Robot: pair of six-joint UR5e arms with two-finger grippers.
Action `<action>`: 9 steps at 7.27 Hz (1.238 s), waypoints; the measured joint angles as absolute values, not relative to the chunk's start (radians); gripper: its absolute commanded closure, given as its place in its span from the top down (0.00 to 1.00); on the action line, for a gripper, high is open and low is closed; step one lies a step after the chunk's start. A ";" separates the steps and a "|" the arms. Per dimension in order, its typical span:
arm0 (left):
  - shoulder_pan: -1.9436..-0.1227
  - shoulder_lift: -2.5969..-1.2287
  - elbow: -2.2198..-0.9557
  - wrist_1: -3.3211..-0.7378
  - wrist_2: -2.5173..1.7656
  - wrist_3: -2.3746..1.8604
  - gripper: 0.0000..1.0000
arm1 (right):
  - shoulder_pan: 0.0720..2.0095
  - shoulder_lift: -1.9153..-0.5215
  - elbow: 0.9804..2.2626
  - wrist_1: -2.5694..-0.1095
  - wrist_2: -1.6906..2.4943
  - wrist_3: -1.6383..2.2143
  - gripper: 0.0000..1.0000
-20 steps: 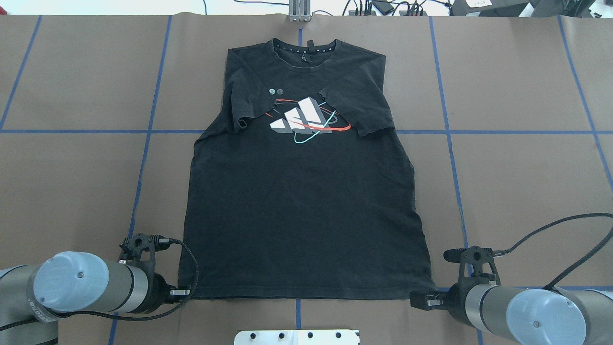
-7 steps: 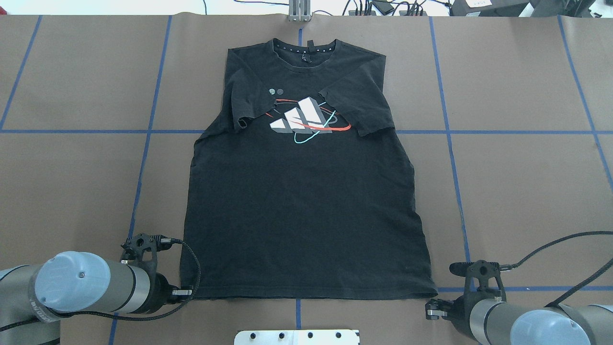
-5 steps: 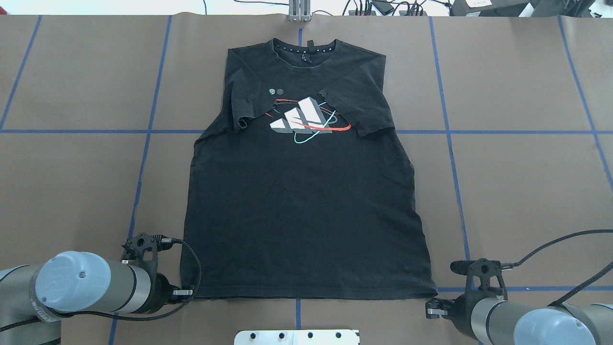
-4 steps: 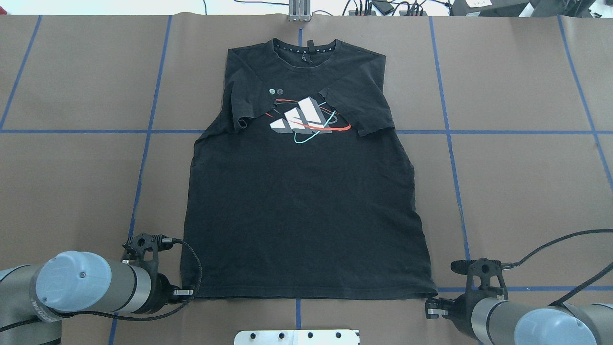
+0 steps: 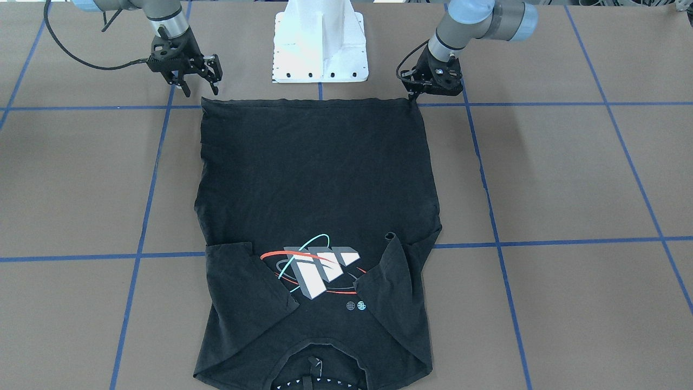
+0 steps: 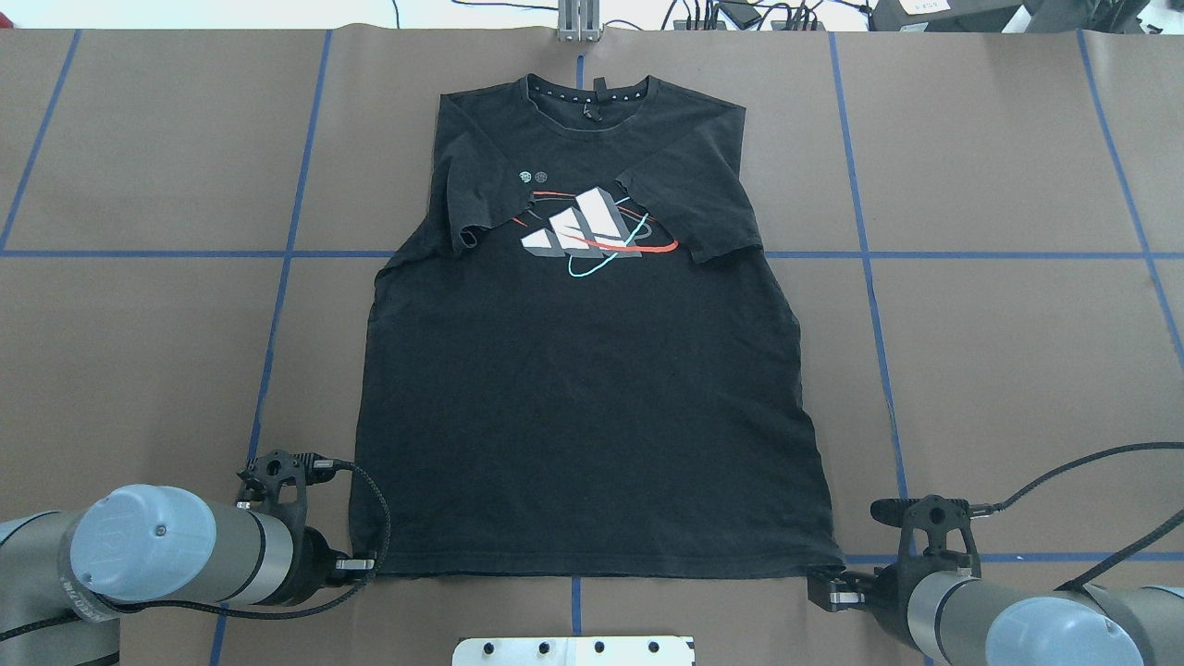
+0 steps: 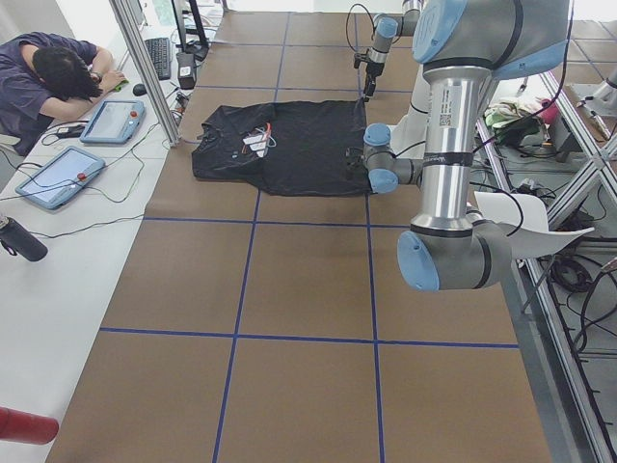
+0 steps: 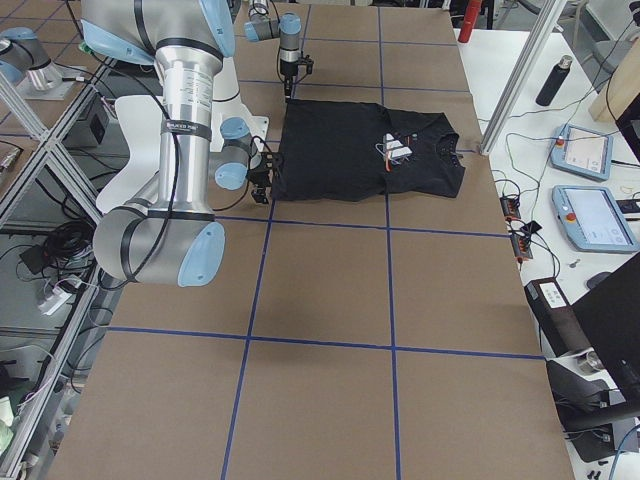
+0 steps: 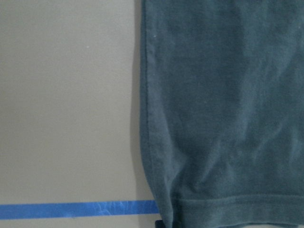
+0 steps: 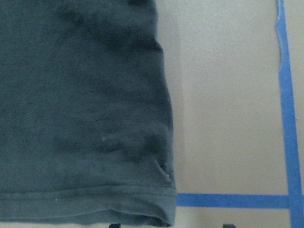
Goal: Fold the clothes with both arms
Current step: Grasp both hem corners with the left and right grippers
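Already the short sleeves are dealt with: the one black T-shirt (image 5: 314, 179) lies flat and logo-up in the middle of the brown table (image 5: 568, 173), collar away from the robot. Both of its sleeves are turned inward over the chest, one (image 5: 246, 290) on each side (image 5: 392, 290) of the single orbit-ring logo (image 5: 316, 268). The body itself is not yet folded. The hem (image 5: 303, 101) runs straight along the robot's edge of the shirt, and no lengthwise or crosswise fold shows, so by my reckoning most of the work is left. The step in hand looks like taking the two hem corners for the first body fold. Two arms are at work, each with one gripper. The left gripper (image 5: 414, 96) sits right at its hem corner. Its wrist camera shows only one dark tip at the fabric's edge, so its fingers look pressed together, seemingly pinching that corner. The right gripper (image 5: 202, 91) hangs just beside the other corner with its fingers spread wide, holding nothing. Its wrist view shows the two tips apart at the hem. One white pedestal base (image 5: 320, 40) stands between the arms.
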State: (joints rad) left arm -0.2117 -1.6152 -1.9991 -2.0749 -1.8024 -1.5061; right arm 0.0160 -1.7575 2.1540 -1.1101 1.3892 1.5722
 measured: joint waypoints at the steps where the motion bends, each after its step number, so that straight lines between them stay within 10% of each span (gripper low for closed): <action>1: -0.212 -1.615 -1.999 -2.075 -1.802 -1.505 0.00 | 0.015 -1.756 2.153 -1.115 1.373 1.573 0.66; 6: -0.212 -1.615 -2.000 -2.075 -1.802 -1.505 0.00 | 0.011 -1.748 2.147 -1.120 1.342 1.574 0.33; 9: -0.212 -1.615 -2.001 -2.075 -1.802 -1.505 0.00 | 0.011 -1.719 2.148 -1.147 1.342 1.582 0.32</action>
State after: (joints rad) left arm -0.2117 -1.6153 -2.0015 -2.0755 -1.8024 -1.5048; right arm 0.0114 -1.7188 2.1478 -1.1470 1.3423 1.5820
